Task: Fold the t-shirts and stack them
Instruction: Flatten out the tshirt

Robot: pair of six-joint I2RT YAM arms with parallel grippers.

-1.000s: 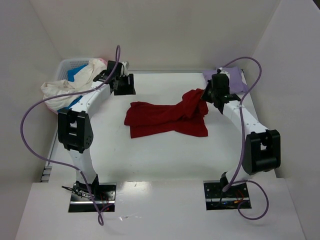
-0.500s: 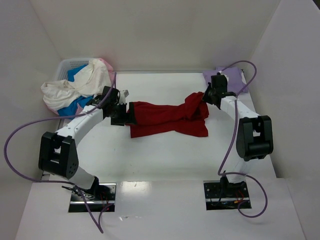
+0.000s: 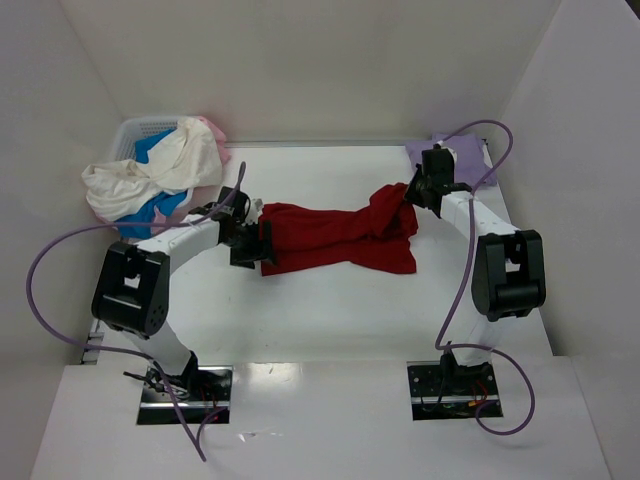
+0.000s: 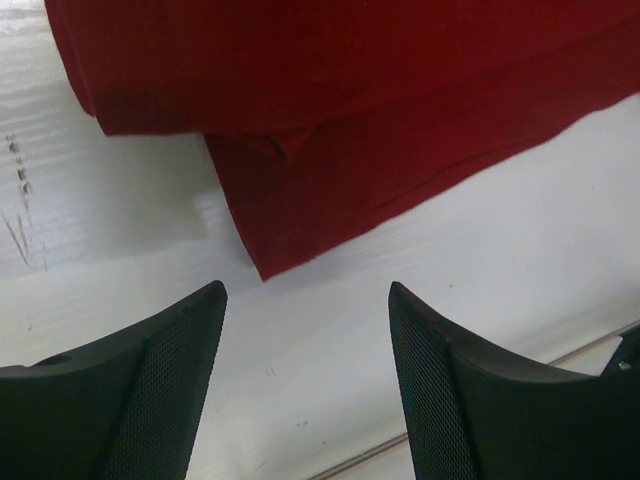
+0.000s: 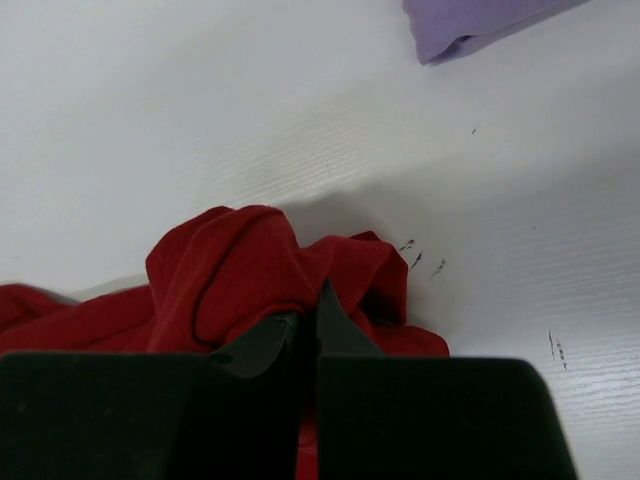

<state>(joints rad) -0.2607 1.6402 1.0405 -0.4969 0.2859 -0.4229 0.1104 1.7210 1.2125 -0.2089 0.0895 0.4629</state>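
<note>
A dark red t-shirt lies crumpled across the middle of the table. My right gripper is shut on its bunched right end, which is lifted a little. My left gripper hovers at the shirt's left edge, open, with only bare table between its fingers; a red corner lies just ahead of them. A folded pale lavender t-shirt rests at the back right, its edge showing in the right wrist view. Cream-white, blue and pink t-shirts spill from the basket.
A white lattice basket stands at the back left corner, off the table's left edge. White walls close in the table on three sides. Purple cables loop from both arms.
My left arm has swung from the basket down to the red shirt's left edge. My right gripper has kept its hold on the right end, lowered slightly.
</note>
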